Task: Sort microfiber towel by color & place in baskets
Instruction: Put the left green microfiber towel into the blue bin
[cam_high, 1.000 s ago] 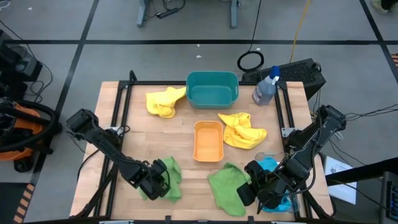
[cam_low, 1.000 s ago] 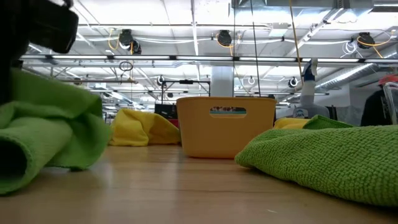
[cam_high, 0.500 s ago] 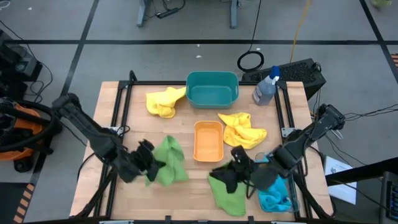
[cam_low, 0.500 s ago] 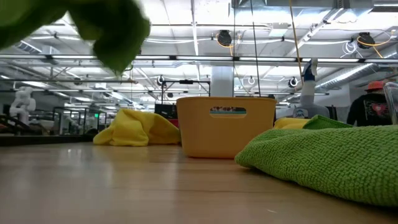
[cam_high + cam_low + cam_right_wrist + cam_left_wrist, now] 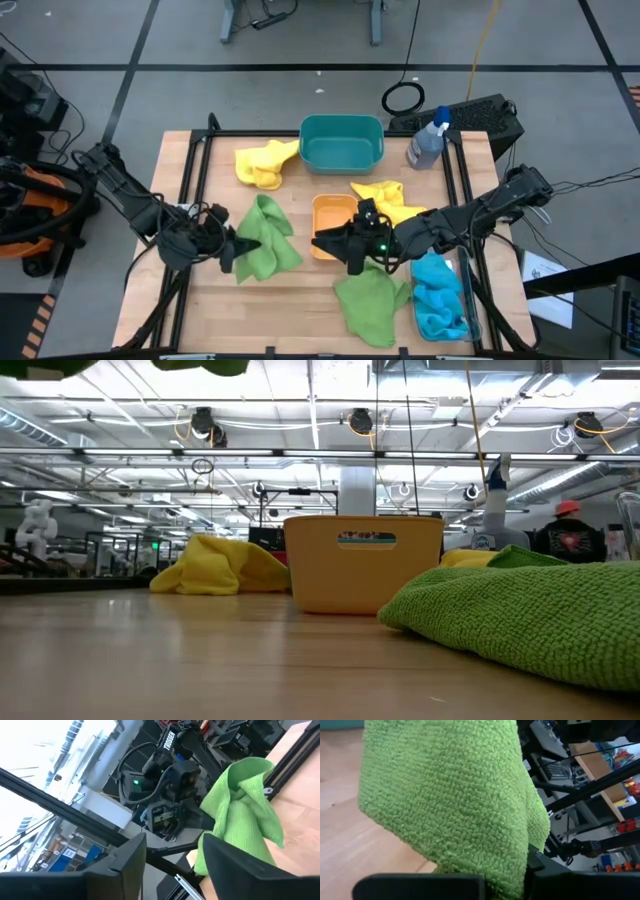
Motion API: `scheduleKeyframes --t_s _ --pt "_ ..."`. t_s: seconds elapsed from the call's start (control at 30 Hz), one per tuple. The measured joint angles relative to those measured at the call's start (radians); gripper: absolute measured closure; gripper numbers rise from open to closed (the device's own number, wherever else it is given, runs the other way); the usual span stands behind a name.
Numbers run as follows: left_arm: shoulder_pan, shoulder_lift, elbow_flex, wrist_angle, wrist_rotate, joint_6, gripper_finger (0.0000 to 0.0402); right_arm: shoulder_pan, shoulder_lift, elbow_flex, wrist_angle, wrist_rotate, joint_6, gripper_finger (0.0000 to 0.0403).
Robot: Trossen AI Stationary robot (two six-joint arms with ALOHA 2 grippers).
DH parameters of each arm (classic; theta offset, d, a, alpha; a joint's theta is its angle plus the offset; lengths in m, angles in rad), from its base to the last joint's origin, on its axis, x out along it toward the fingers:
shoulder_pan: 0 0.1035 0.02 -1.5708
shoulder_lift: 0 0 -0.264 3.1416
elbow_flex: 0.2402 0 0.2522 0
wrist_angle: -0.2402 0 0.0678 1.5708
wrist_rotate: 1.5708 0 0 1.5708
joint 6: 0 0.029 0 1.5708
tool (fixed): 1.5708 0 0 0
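Overhead, left gripper (image 5: 228, 250) clamps green towel (image 5: 264, 237) above wooden table (image 5: 300, 300); right gripper (image 5: 335, 245) parted, empty.

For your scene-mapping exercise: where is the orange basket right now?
In the high view the orange basket sits mid-table, below the teal basket, beside a yellow towel on its right, with the right gripper over its near end.

Nubbly green cloth towel (image 5: 450, 805); smooth orange plastic basket (image 5: 363, 563); wooden table (image 5: 290, 300).
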Motion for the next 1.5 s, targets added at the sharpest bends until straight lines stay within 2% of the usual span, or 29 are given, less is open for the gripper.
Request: scheduleKeyframes --t_s 0.2,0.43,0.6,0.73,0.93,1.1,1.23,1.5 --pt "0.022 0.011 0.0 0.135 -0.017 0.019 0.0363 -0.007 0.0 0.0 0.0 -0.003 -0.004 0.0167" --pt "0.084 0.067 0.002 0.395 0.084 0.172 0.0363 -0.007 0.0 0.0 0.051 -0.024 -0.167 0.0121" --pt "0.124 0.09 0.002 0.424 0.084 0.18 0.0363 -0.007 0.0 0.0 0.068 -0.004 -0.231 0.0093" --pt "0.158 0.096 0.002 0.453 0.095 0.184 0.0363 -0.007 0.0 0.0 0.062 0.008 -0.262 0.0086" --pt "0.217 0.096 0.002 0.459 0.192 0.211 0.0363 -0.006 0.001 0.015 0.03 0.035 -0.411 0.0086" --pt "0.248 0.096 0.002 0.46 0.225 0.233 0.0363 -0.015 0.002 0.095 -0.127 0.06 -0.529 0.0086" --pt "0.268 0.096 0.002 0.466 0.24 0.236 0.0363 -0.042 0.037 0.163 -0.314 0.053 -0.542 0.0086" --pt "0.291 0.096 0.002 0.476 0.273 0.264 0.0363 -0.085 0.169 0.299 -0.476 -0.004 -0.568 0.0086"
